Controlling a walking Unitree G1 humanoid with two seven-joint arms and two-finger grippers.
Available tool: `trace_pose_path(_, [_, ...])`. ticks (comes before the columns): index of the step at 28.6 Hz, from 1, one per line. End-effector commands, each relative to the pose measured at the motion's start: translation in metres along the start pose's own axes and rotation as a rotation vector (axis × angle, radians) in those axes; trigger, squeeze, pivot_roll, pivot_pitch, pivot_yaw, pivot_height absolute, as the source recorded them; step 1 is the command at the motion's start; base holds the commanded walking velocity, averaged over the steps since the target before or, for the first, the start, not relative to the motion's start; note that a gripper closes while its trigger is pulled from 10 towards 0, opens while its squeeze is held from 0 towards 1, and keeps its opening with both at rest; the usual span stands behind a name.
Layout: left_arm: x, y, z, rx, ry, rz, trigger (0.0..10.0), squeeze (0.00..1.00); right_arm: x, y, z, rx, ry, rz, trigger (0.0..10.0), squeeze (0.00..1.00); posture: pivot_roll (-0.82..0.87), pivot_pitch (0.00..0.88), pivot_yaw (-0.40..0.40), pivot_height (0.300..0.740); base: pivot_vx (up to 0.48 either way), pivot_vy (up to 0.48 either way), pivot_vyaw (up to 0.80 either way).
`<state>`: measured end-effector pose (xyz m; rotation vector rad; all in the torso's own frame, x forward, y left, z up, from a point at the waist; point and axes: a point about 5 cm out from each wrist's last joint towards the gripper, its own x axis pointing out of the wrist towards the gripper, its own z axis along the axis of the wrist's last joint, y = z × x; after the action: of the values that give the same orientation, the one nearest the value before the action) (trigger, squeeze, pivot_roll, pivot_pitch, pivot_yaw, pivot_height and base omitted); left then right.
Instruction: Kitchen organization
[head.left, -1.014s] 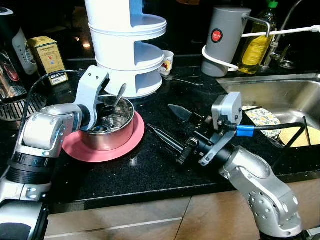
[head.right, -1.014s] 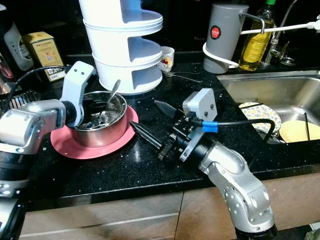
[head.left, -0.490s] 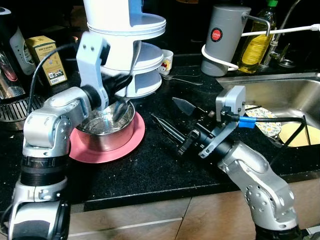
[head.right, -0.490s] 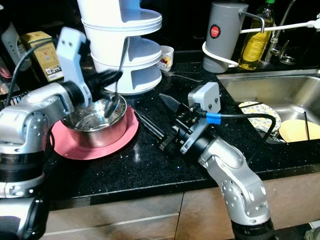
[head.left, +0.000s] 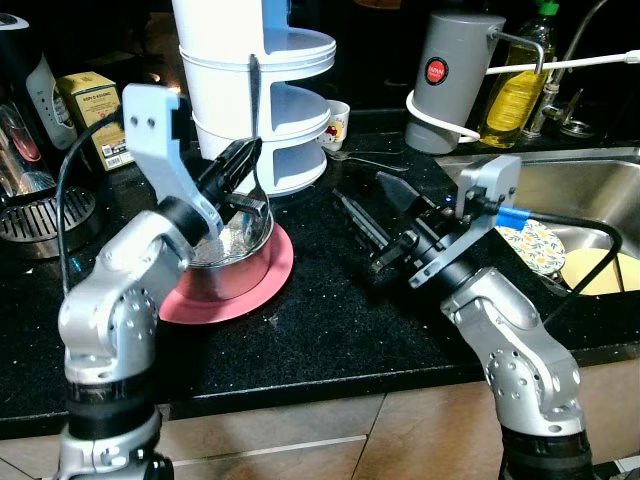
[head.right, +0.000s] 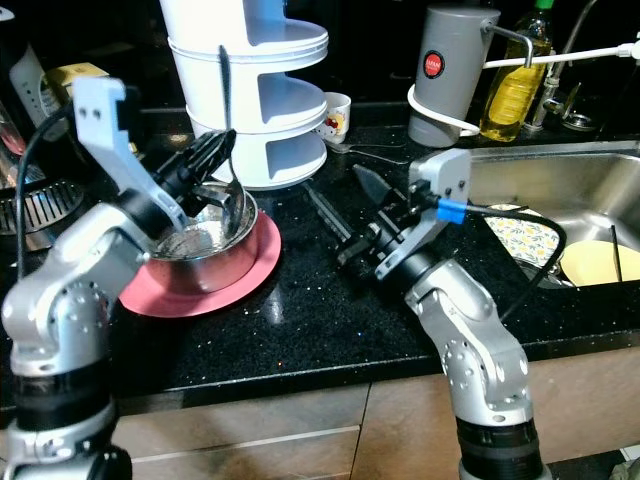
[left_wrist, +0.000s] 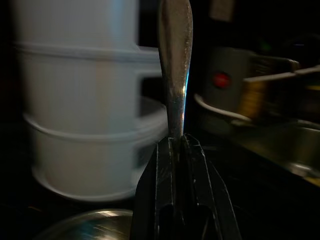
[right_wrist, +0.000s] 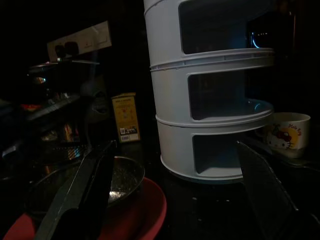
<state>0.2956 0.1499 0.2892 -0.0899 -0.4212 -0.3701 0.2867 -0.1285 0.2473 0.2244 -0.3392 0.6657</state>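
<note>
Spoon upright in clamped left claw above steel bowl, right claw spread, Hello Kitty mug

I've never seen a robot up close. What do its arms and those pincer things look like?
Both arms are chunky silver metal segments with black ribbed joints. Each wrist carries a pale grey camera block fed by a black cable; the right one has a blue band. The left end effector and right end effector each have two long black tapered fingers.
</note>
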Motion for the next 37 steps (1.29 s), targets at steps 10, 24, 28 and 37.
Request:
trace_pose_path(10, [0.004,0.002,0.03,0.244,-0.166,0.06,10.0,0.0,0.005,-0.002,-0.002,0.006,-0.024,-0.008,10.0,0.0,0.04,0.0,-0.019,0.74,0.0,0.0,0.0])
trace_pose_path(24, [0.004,0.0,0.007,0.273,-0.097,0.054,10.0,0.0,0.004,0.006,-0.003,0.007,-0.024,0.063,10.0,0.0,0.04,0.0,-0.015,0.74,0.0,-0.275,0.0])
trace_pose_path(28, [0.006,-0.002,0.006,0.276,-0.095,0.045,10.0,0.0,0.004,0.007,-0.002,0.01,-0.029,0.069,10.0,0.0,0.04,0.0,-0.015,0.74,0.0,-0.421,0.0])
trace_pose_path(37, [0.008,-0.005,0.006,0.273,-0.101,0.029,10.0,0.0,0.004,0.006,-0.001,0.013,-0.035,0.058,10.0,0.0,0.04,0.0,-0.014,0.74,0.0,-0.432,0.0])
